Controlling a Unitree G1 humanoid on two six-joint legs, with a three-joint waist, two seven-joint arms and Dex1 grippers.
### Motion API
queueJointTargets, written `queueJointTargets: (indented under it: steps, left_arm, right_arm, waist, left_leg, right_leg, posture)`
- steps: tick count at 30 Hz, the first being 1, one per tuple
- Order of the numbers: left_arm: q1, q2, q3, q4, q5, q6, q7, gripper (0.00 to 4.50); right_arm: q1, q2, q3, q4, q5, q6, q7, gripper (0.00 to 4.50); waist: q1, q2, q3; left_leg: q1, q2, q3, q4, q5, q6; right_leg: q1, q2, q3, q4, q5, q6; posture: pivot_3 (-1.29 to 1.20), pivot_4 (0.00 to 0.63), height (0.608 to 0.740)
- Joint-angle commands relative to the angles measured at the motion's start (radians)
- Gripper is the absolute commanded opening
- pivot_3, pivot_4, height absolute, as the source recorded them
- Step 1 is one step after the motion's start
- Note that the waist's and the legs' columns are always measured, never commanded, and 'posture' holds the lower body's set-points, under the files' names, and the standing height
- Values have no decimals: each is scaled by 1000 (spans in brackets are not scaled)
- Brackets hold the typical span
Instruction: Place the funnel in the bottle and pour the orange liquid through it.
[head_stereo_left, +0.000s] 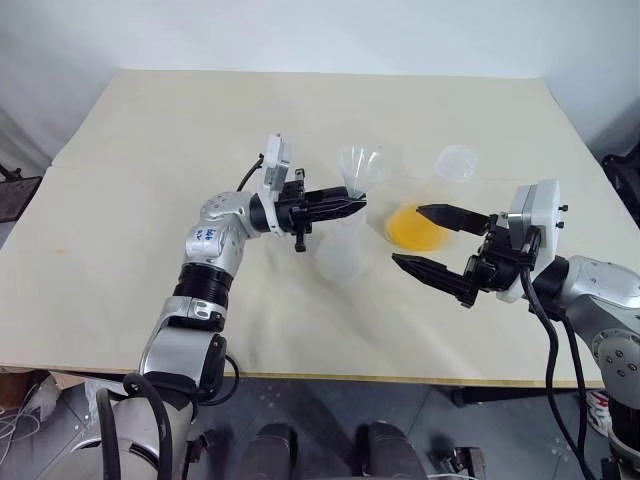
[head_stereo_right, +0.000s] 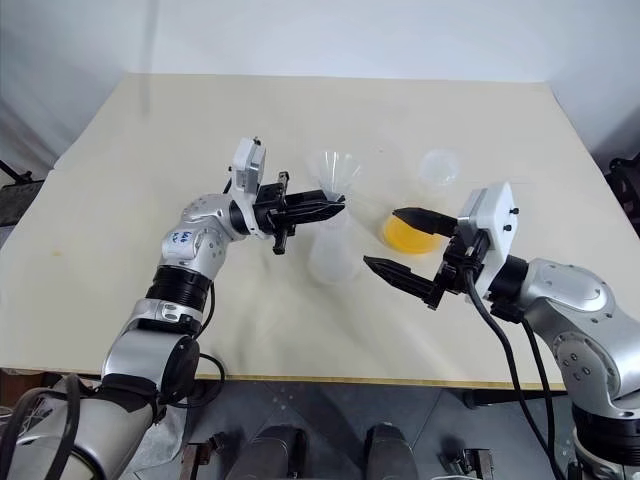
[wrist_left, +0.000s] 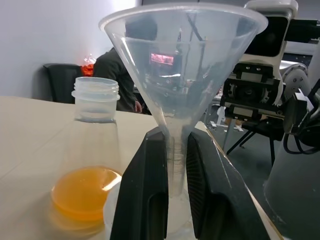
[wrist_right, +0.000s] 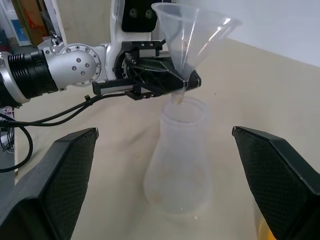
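Note:
My left gripper (head_stereo_left: 348, 208) is shut on the stem of the clear funnel (head_stereo_left: 362, 168), holding it upright. The stem's tip hangs right at the open mouth of the clear conical bottle (wrist_right: 179, 160), which stands on the table directly below. To the right stands a wider clear flask (head_stereo_left: 455, 163) with a long neck. The orange liquid (head_stereo_left: 413, 228) lies as a shallow pool in its belly. My right gripper (head_stereo_left: 408, 234) is open and level, its two fingers spread in front of that flask and pointing toward the bottle. It holds nothing.
Everything stands on a pale beige table (head_stereo_left: 150, 150), with wide bare surface to the left and behind. The table's front edge runs close below both arms. In the left wrist view a person (wrist_left: 114, 67) sits in the background beyond the table.

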Motion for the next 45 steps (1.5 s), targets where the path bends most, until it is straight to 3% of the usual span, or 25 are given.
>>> queueJointTargets:
  steps: [1, 17, 31, 40, 45]
  left_arm:
    - [-27, -1, 1, 7, 7, -16, -11, 195]
    - [-60, 4, 2, 84, 43, -56, -7, 195]
    - [-69, 25, 7, 56, 27, -21, -41, 4472]
    - [-59, 33, 21, 20, 16, -1, -41, 4472]
    - [-45, 97, 22, -12, 18, 17, -83, 4472]
  right_arm:
    - [6, -7, -12, -42, 6, -15, -3, 4500]
    - [11, -13, -15, -38, -4, -21, 5, 4500]
    - [-5, -15, -13, -16, -26, -28, 24, 4500]
    - [-11, -13, -9, -8, -37, -32, 33, 4500]
    - [-9, -22, -16, -4, -43, -33, 38, 4500]
  waist:
    - [0, 0, 0]
    - [0, 0, 0]
    - [0, 0, 0]
    - [0, 0, 0]
    - [-2, 0, 0]
  left_leg:
    - [0, 0, 0, 0, 0, 0]
    - [0, 0, 0, 0, 0, 0]
    - [0, 0, 0, 0, 0, 0]
    - [0, 0, 0, 0, 0, 0]
    - [0, 0, 0, 0, 0, 0]
  right_leg:
    - [0, 0, 0, 0, 0, 0]
    - [0, 0, 0, 0, 0, 0]
    - [0, 0, 0, 0, 0, 0]
    - [0, 0, 0, 0, 0, 0]
    - [0, 0, 0, 0, 0, 0]
  posture:
    - [0, 150, 740]
    - [0, 150, 740]
    - [0, 150, 740]
    - [0, 150, 740]
    - [0, 150, 740]
